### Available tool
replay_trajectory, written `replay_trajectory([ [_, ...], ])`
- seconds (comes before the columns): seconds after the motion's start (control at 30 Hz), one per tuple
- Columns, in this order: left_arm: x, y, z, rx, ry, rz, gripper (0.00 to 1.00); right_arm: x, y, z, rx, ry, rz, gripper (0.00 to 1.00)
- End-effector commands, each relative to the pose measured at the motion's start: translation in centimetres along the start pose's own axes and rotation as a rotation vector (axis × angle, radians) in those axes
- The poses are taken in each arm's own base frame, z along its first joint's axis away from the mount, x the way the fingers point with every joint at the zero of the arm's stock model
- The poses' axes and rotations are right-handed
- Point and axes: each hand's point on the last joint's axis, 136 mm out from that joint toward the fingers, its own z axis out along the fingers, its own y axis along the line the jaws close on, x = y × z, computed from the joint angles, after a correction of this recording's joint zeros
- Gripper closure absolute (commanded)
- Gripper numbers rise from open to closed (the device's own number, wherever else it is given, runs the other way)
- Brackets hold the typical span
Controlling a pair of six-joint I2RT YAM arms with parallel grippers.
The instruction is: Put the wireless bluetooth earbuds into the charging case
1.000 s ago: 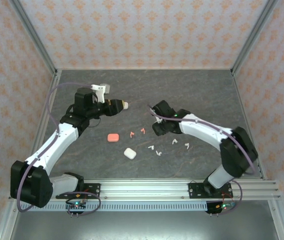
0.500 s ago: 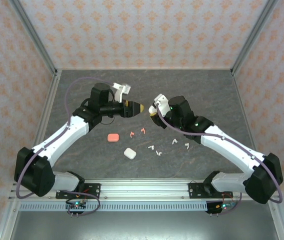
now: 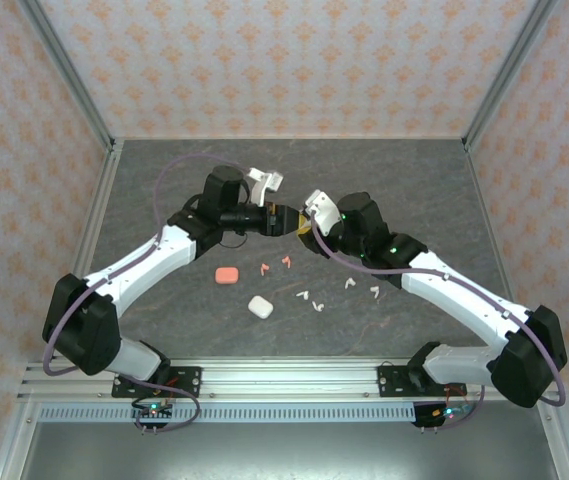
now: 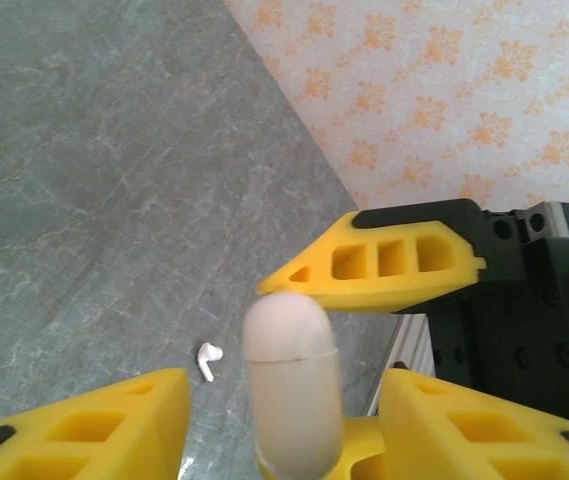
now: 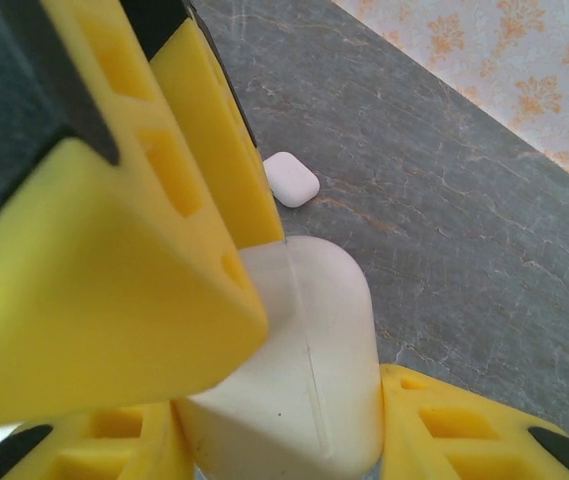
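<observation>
Work is going on up in the air, above the table [image 3: 404,180]. The left gripper [image 4: 284,380] has a white case [image 4: 290,335] standing between its two yellow fingers. The long way of the case runs straight out from this gripper toward the other one. The lid is along one side, against one finger of the right gripper, and looks shut. A strip of table shows between the case and one finger, so I cannot tell if the left gripper is squeezing the case or has not closed on it yet. The right gripper [image 5: 279,415] is at the far end and touches the case. The case sits between its fingers too, but I cannot tell if they pinch it. I think the lid has to open next, and the right gripper is the nearer one to it. Down below both grippers lie a pink case [image 3: 227,274], two pink earbuds [image 3: 264,267], a second white case [image 3: 260,307] and some white earbuds [image 3: 317,305]. The pink earbuds are nearer the left gripper, and the white earbuds are nearer the right one. A second ago the grippers were well apart. The left one was empty, and the right one had the case, low near the earbuds. Now they have met.
</observation>
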Motion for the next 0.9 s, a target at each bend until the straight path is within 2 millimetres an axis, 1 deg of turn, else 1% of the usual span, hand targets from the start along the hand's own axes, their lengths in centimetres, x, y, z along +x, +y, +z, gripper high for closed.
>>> replay_trajectory([
  [0.0, -0.5, -1.6, 0.3, 0.051, 0.016, 0.029, 0.55, -1.0, -0.2, -0.6, 0.005, -0.043, -0.019, 0.59],
  [0.3, 1.2, -1.6, 0.6, 0.057, 0.113, 0.041, 0.68, -0.9, -0.6, -0.5, 0.027, -0.035, -0.008, 0.60],
  [0.4, 1.8, -2.0, 0.5, 0.079, 0.144, 0.053, 0.72, -0.8, -0.7, -0.4, 0.031, -0.024, -0.008, 0.59],
  [0.53, 2.0, -2.1, 0.3, 0.073, 0.157, 0.076, 0.82, -0.9, -0.9, -0.6, 0.037, -0.018, -0.002, 0.55],
  [0.63, 1.5, -2.2, 0.0, 0.062, 0.131, 0.096, 0.86, -0.9, -0.9, -1.0, 0.027, -0.008, 0.015, 0.43],
  [0.73, 0.7, -2.2, -0.3, 0.039, 0.081, 0.130, 0.91, -0.4, -1.0, -1.3, 0.005, 0.005, 0.050, 0.28],
  [0.77, 0.4, -2.2, -0.4, 0.035, 0.059, 0.144, 0.93, -0.7, -1.0, -2.3, 0.003, -0.015, 0.062, 0.22],
  [0.8, 0.0, -2.3, -0.6, 0.027, 0.033, 0.160, 0.95, -0.6, -1.0, -2.7, -0.007, -0.021, 0.069, 0.16],
  [0.87, -0.7, -2.4, -1.0, 0.017, -0.015, 0.192, 0.98, -0.4, -1.1, -3.7, -0.017, -0.033, 0.081, 0.07],
])
